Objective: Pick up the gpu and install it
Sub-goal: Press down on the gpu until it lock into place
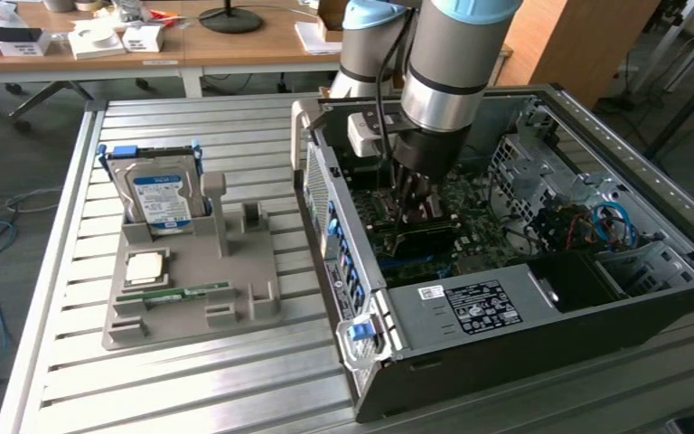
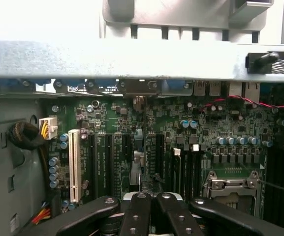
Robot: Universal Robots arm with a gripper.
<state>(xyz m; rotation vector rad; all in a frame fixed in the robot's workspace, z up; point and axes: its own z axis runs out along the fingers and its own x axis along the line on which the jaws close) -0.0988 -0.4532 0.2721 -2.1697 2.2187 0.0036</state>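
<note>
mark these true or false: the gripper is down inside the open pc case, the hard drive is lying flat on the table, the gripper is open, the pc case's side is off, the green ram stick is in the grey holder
1. The gripper is down inside the open PC case. True.
2. The hard drive lies flat on the table. False: it stands upright in the grey holder.
3. The gripper is open. False: it is shut, low over the motherboard.
4. The PC case's side is off. True: the motherboard shows from above.
5. The green RAM stick is in the grey holder. True: it lies near the holder's front, below the hard drive in the exterior view.
</note>
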